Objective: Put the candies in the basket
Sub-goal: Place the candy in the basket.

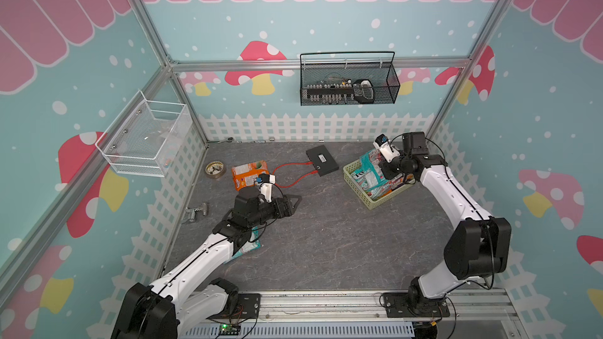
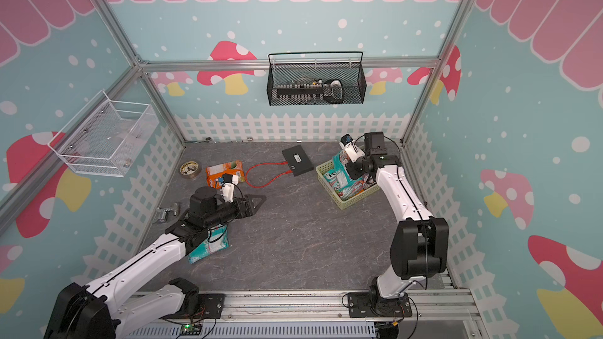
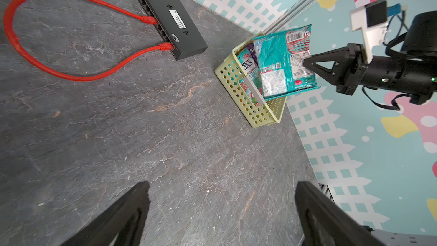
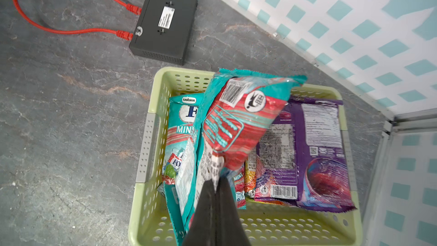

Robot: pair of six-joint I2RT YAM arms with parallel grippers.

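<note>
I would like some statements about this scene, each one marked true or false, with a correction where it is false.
1. The right gripper is shut on a teal bag over the basket. True.
2. The left gripper holds the orange bag. False: the left gripper is open and empty, and the orange bag lies on the table.
3. Both ends of the red cable are plugged into the black box. True.
4. The basket is empty. False: a purple bag and a mint bag, among others, lie in it.
</note>
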